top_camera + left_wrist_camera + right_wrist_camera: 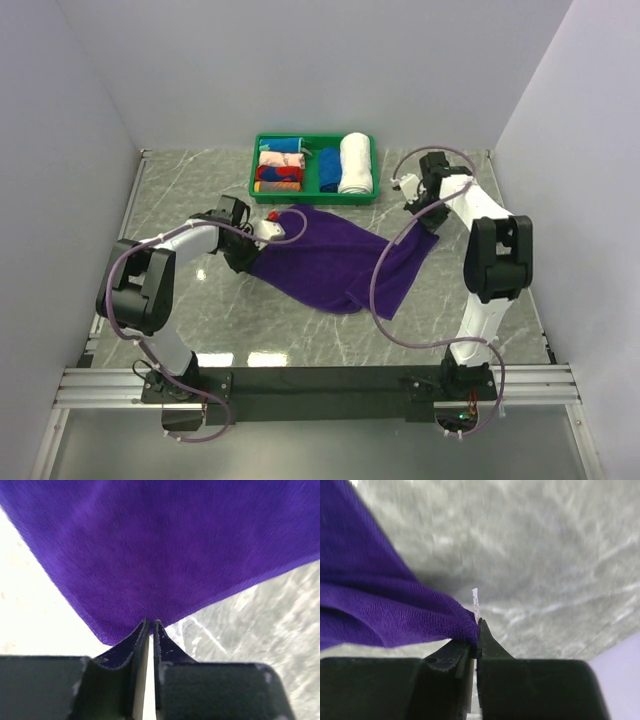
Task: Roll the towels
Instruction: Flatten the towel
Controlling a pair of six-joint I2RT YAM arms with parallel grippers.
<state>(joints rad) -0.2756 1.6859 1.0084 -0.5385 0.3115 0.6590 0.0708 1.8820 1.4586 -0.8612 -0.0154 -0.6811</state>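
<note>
The deep-purple towel (330, 255) lies spread and rumpled across the middle of the marble table. My left gripper (268, 228) is at its left corner. In the left wrist view the jaws (151, 622) stand a thin slit apart, tips against the towel's hem (160, 545). Whether they pinch the cloth does not show. My right gripper (426, 212) is at the towel's right corner. In the right wrist view it (478, 622) is shut on that corner of the towel (370, 605), with a small white label sticking up beside the tips.
A green tray (315, 137) at the back holds a rolled white towel (355, 162), a rolled blue towel (328, 168) and some coloured rolls (280, 165). The right arm's purple cable (385, 270) loops over the towel. White walls close in both sides.
</note>
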